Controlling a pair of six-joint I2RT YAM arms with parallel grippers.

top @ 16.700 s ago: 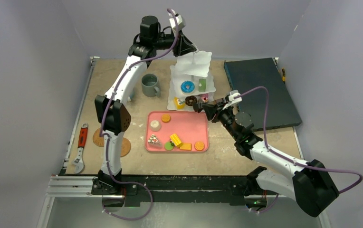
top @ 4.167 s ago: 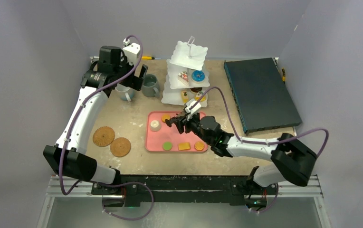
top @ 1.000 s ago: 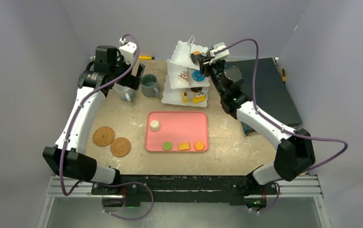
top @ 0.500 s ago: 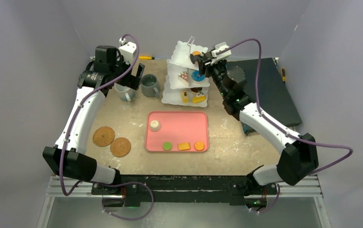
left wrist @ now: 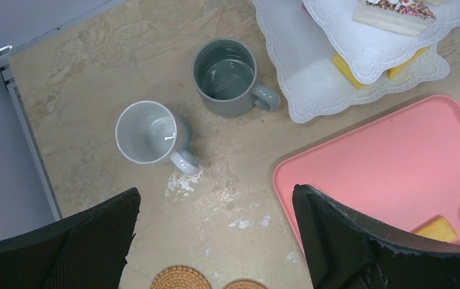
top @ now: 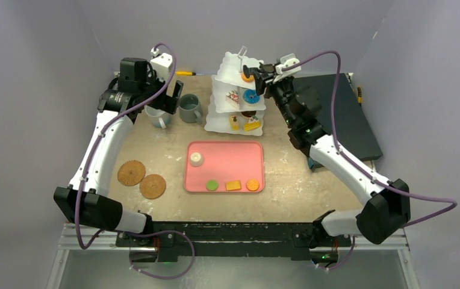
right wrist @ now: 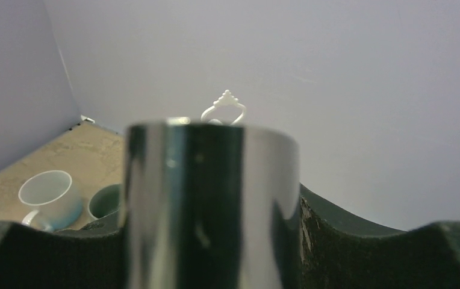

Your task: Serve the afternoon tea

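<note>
The white three-tier stand (top: 230, 65) stands at the back of the table, with pastries and a blue donut (top: 251, 96) on its tiers. My right gripper (top: 271, 74) is shut on the black tongs (right wrist: 209, 198), whose tips reach the top tier beside an orange pastry (top: 247, 77). I cannot tell whether the tips still touch it. My left gripper (left wrist: 215, 205) hangs open and empty above the white mug (left wrist: 149, 131) and the grey mug (left wrist: 226, 77). Two cork coasters (top: 131, 173) lie front left.
The pink tray (top: 239, 159) in the middle holds a cream pastry (top: 197, 159), a green one (top: 212, 185), a yellow biscuit (top: 233, 185) and an orange round (top: 252, 185). A dark blue slab (top: 330, 117) lies at the back right.
My right arm has risen to the stand's top tier. The orange pastry now sits lower, at the tier's edge. The left arm has moved away from the stand and a little lower.
</note>
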